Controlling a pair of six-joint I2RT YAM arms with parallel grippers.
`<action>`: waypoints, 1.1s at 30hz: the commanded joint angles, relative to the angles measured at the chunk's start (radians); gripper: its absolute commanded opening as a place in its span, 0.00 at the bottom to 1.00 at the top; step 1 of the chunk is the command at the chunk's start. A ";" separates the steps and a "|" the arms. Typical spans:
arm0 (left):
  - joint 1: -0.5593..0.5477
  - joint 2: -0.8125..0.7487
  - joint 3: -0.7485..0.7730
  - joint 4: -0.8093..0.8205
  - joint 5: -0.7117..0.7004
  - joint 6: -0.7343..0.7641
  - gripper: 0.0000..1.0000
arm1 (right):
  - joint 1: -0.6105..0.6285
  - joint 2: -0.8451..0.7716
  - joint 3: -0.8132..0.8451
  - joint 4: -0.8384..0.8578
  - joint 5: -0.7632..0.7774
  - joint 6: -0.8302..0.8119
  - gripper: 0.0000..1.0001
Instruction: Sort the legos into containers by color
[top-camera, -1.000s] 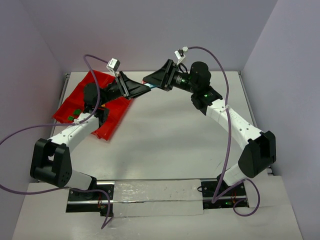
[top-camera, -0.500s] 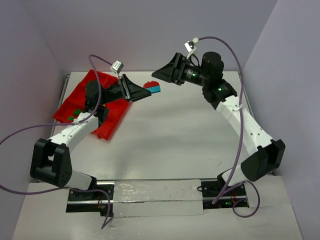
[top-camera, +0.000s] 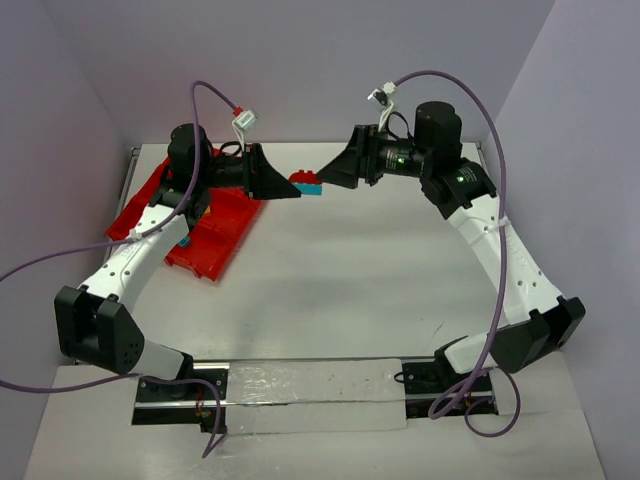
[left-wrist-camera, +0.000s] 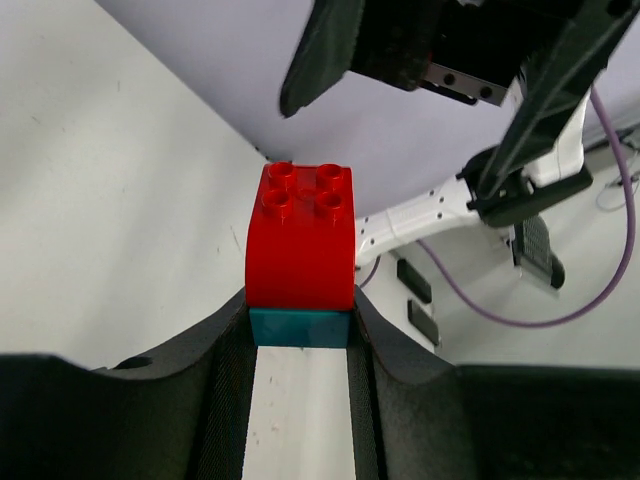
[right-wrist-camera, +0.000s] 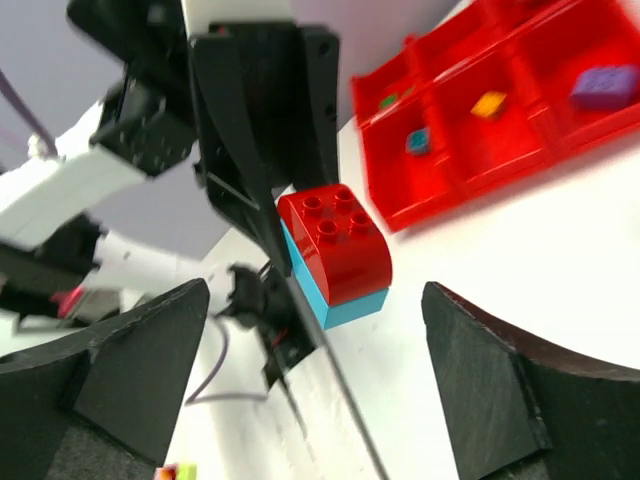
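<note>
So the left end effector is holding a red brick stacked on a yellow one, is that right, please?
No: under the red brick sits a cyan brick, not yellow, as the left wrist view shows; the left end effector does hold them.

Presenting as a robotics lab, set up as a closed test cell. Being boxed in on three sides by plain lilac walls (top-camera: 300, 60), around a white table (top-camera: 340, 290). Housing a left arm (top-camera: 135, 255) and a right arm (top-camera: 500, 255), bolted to a base strip (top-camera: 310, 395) at the near edge. Trailing loose purple cables (top-camera: 437, 72) from the wrists, with white connectors (top-camera: 243, 120) hanging exposed. Showing scuffs and specks on the tabletop.
</note>
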 joint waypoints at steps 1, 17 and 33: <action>0.002 0.011 0.070 -0.247 0.100 0.221 0.00 | -0.003 0.014 -0.030 0.034 -0.205 -0.030 0.92; -0.002 0.005 0.114 -0.306 0.119 0.263 0.00 | 0.016 0.098 0.004 0.073 -0.278 -0.042 0.86; -0.007 -0.014 0.121 -0.287 0.119 0.248 0.00 | 0.043 0.156 0.004 0.167 -0.321 0.031 0.68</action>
